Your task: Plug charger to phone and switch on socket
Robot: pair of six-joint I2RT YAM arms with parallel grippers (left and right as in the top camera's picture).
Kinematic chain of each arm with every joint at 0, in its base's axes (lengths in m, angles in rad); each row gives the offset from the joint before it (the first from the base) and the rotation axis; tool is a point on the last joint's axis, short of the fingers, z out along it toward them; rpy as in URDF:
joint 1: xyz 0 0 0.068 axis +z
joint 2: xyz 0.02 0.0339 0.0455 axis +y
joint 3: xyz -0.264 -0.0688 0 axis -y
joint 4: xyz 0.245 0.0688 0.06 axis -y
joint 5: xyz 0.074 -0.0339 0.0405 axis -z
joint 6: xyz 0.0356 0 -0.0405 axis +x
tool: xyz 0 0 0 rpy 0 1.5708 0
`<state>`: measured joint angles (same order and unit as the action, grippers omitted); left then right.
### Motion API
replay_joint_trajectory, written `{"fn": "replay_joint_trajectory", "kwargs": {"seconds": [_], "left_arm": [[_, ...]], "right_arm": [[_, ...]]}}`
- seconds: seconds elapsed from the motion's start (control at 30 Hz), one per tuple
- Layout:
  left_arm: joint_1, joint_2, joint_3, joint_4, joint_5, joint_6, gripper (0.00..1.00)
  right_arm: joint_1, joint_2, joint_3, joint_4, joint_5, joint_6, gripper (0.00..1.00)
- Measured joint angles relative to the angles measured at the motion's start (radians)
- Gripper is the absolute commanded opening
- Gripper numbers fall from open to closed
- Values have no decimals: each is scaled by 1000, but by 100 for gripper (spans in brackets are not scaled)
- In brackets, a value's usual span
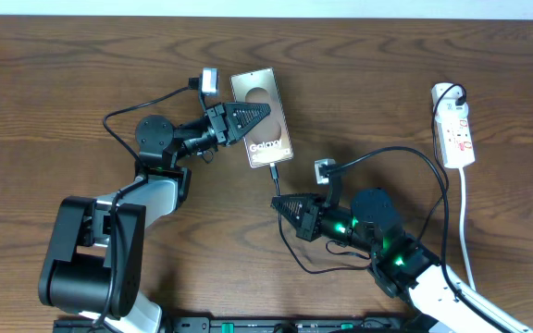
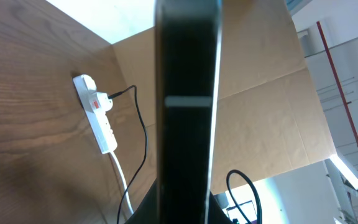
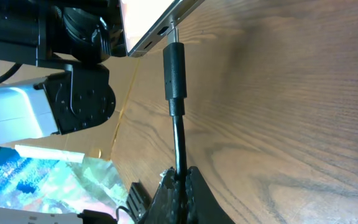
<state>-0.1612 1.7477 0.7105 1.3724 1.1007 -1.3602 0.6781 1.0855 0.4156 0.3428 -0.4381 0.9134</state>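
The left arm reaches up from the near left corner of the table [image 1: 54, 102] and bends right, its wrist turned toward the phone [image 1: 268, 143]. The left gripper [image 1: 263, 113] is clamped on the phone's left side, and the wrist view shows the phone [image 2: 188, 93] edge-on between its jaws. The phone is held up well clear of the wood.

The right arm comes in from the near right corner and stretches left, well above the table. The right gripper [image 1: 277, 203] is pinched tight on the charger [image 1: 275, 182] just below the phone's lower end. From that wrist, the fingers [image 3: 191, 186] grip the thin black cable, and the charger's plug [image 3: 174, 68] stands straight ahead with its tip just outside the phone's port [image 3: 165, 28].

The socket [image 1: 456, 129] lies well apart at the table's right edge, with a black lead plugged into its far end.
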Motion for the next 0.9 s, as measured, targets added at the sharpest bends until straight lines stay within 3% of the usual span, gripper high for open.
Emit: {"fn": "replay_joint_trajectory", "kwargs": {"seconds": [0.9], "left_arm": [[0, 0, 0, 0, 0, 26, 8]], "right_arm": [[0, 0, 0, 2, -25, -1, 1]]}}
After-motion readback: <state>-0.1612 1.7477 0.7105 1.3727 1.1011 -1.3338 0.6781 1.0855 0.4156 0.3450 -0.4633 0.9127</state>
